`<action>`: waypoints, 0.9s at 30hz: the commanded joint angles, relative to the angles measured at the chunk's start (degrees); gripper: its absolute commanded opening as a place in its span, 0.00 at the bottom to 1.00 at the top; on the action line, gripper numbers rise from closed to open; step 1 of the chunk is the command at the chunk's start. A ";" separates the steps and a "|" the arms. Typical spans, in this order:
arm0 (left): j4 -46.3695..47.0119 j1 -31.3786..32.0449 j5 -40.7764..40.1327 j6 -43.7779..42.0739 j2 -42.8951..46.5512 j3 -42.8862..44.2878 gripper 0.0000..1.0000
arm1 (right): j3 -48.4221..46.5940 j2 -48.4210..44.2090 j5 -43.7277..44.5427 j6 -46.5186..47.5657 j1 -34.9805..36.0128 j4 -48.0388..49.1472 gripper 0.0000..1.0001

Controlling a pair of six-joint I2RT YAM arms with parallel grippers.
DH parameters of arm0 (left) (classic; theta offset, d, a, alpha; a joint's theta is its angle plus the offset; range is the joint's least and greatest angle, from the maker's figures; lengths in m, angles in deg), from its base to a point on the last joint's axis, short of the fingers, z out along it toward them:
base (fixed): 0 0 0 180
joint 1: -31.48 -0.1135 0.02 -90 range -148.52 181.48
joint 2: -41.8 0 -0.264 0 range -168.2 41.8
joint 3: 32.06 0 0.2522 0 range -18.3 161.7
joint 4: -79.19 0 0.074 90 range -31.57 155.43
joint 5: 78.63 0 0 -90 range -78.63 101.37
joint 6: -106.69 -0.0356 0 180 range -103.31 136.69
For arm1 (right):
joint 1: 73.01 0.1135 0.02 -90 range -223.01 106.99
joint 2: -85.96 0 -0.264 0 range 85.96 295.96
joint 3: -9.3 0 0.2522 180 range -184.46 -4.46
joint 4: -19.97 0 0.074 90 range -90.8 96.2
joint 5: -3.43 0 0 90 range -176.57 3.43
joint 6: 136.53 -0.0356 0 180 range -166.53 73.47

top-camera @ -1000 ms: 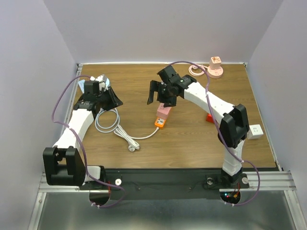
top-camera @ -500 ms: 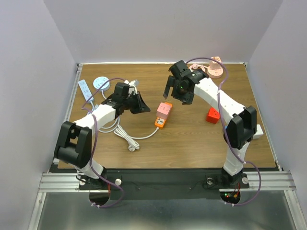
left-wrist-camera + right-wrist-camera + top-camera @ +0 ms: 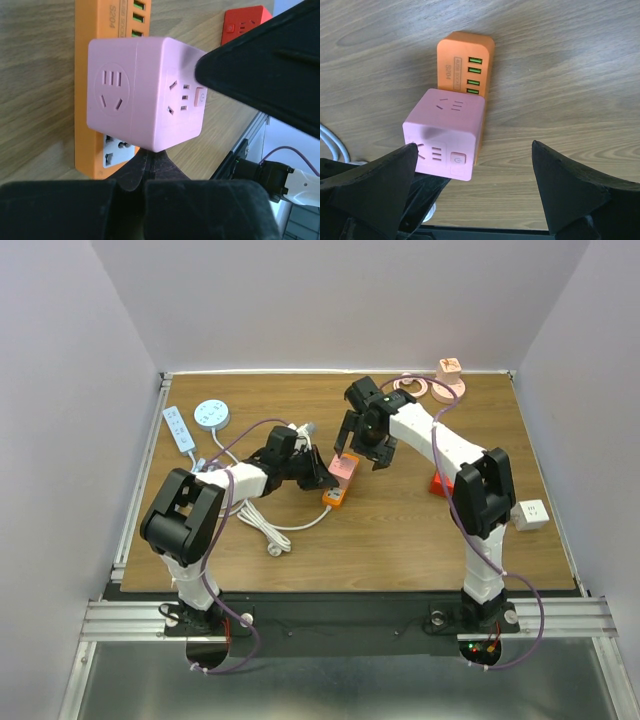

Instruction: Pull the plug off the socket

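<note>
The pink cube plug (image 3: 343, 469) sits seated in the orange power strip (image 3: 333, 496) near the middle of the table (image 3: 420, 540), with the strip's near end showing from under it. The left gripper (image 3: 322, 477) reaches in from the left with its jaws clenched together and nothing between them. In the left wrist view its joined tips (image 3: 148, 162) meet the lower edge of the cube (image 3: 145, 90), just above an exposed socket face of the strip (image 3: 100, 30). The right gripper (image 3: 364, 452) comes in from the far side with its jaws spread wide and grasps nothing. In the right wrist view the cube (image 3: 447, 135) lies between the two fingers (image 3: 570, 190). One tip is close against the cube's corner and the other is well apart from it. Whether the close one actually touches cannot be told. The strip's row of green ports (image 3: 474, 75) lies beyond the cube in that view. A coiled white cable (image 3: 225, 490) lies left of the strip, a red cube (image 3: 441, 483) to the right, and a white strip (image 3: 179, 427) at the far left.
</note>
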 commanded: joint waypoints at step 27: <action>7.21 -0.19 -2.58 0.75 -7.94 -7.24 0.00 | -0.42 8.18 -14.71 -0.38 2.45 8.14 0.34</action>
